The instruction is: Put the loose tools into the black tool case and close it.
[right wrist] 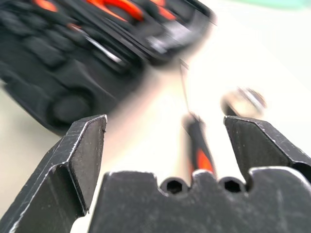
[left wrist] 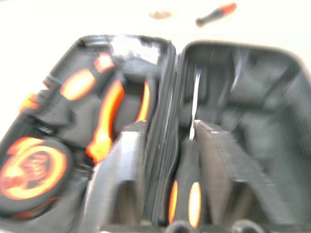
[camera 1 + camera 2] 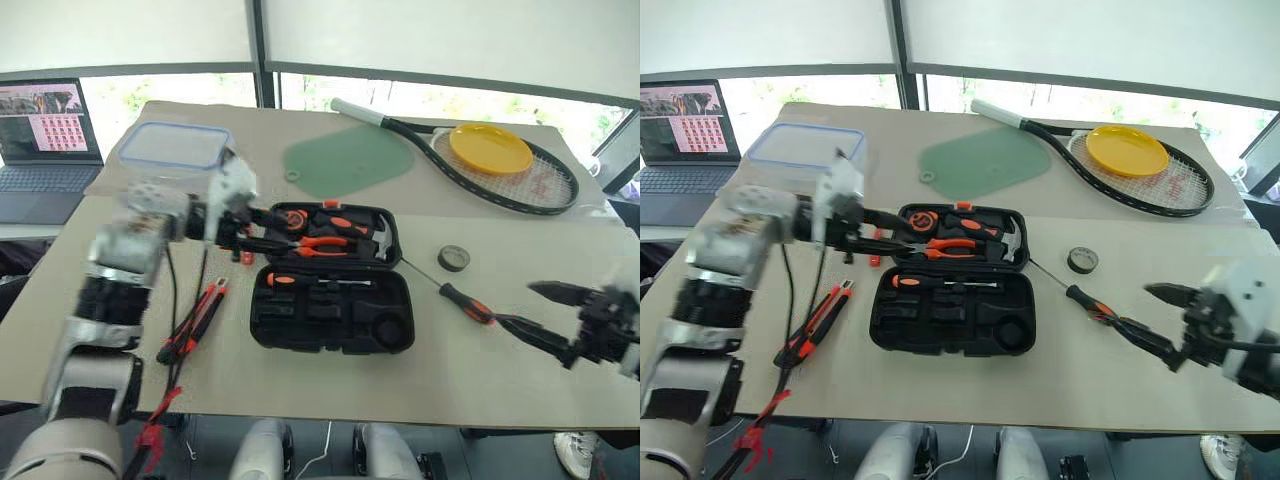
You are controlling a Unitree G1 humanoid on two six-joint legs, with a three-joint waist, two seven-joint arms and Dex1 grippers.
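The black tool case (image 3: 330, 278) lay open in the middle of the table (image 3: 300, 390), its far half holding orange-handled pliers and a round tape measure, its near half holding one screwdriver (image 3: 300, 281) in a slot along the hinge side. A second screwdriver (image 3: 462, 298) lay loose on the table just right of the case, its thin shaft pointing toward the case's right edge. The utility knife (image 3: 200, 318) lay on the table left of the case, near a bundle of cables. A small orange piece, perhaps the tester pen (image 3: 246, 257), sat beside the case's far left corner, too small to tell for certain.

The left gripper (image 3: 262, 238) hung over the far left part of the case, fingers parted and pinching nothing. The right gripper (image 3: 545, 315) was at the table's right edge, near the loose screwdriver's handle, fingers spread wide and empty.

Farther off lay a small round tin (image 3: 453, 258), a green mat (image 3: 350, 160), a tennis racket (image 3: 480, 160) with a yellow plate (image 3: 490, 148) on it, a clear container (image 3: 175, 145) and a laptop (image 3: 45, 150).
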